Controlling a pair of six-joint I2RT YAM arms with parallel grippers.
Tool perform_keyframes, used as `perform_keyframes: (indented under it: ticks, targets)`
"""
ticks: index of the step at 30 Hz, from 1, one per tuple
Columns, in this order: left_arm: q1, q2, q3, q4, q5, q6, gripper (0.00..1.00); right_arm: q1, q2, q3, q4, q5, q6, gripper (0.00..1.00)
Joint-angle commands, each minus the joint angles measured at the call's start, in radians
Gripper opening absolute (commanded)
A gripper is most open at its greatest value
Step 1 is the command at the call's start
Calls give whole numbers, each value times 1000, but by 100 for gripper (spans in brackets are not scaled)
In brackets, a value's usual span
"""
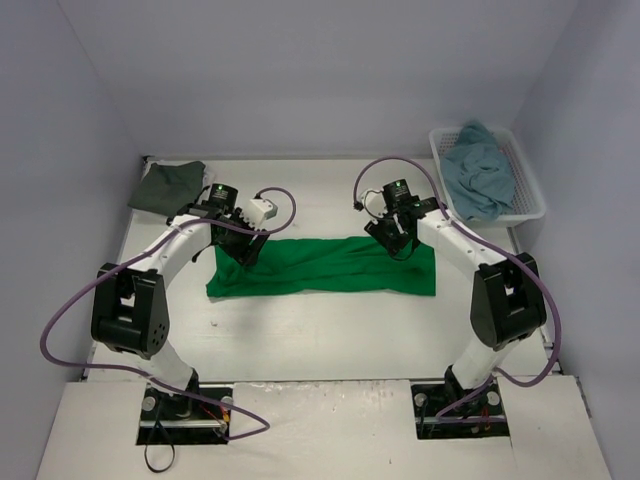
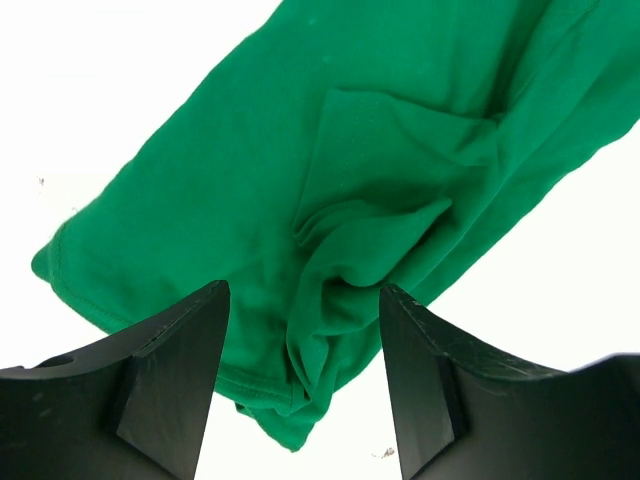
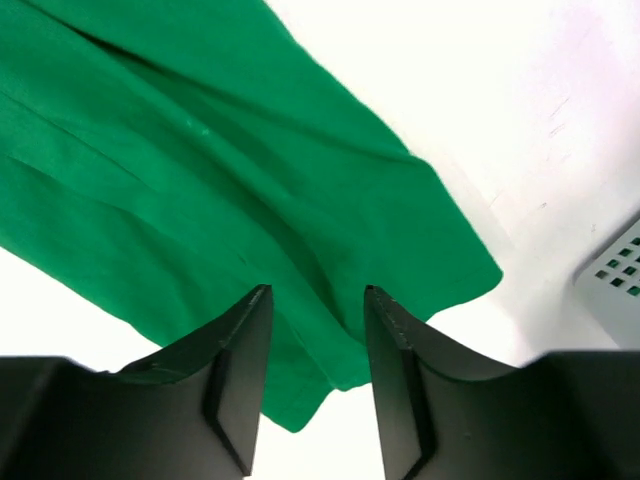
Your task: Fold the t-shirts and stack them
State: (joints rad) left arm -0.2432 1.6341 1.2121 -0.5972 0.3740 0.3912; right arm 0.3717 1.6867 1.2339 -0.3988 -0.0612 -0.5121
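A bright green t-shirt (image 1: 320,266) lies on the table as a long folded band running left to right. Over its left end hangs my left gripper (image 1: 243,246), open, a bunched fold of green cloth (image 2: 330,300) lying loose between its fingers. At the band's right end my right gripper (image 1: 398,240) is open above the cloth (image 3: 230,190), holding nothing. A dark grey t-shirt (image 1: 168,187) lies folded at the back left corner. A teal-blue t-shirt (image 1: 480,172) is heaped in the basket. A white shirt is out of view.
The white lattice basket (image 1: 532,190) stands at the back right against the wall; its corner (image 3: 615,275) shows in the right wrist view. Walls close in the table on three sides. Purple cables loop off both arms.
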Motion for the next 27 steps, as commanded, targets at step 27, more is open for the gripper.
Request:
perform_keyframes:
  ticks: [27]
  targets:
    - [1, 112, 38, 37, 16, 17, 56, -17, 16, -86, 61, -48, -88, 24]
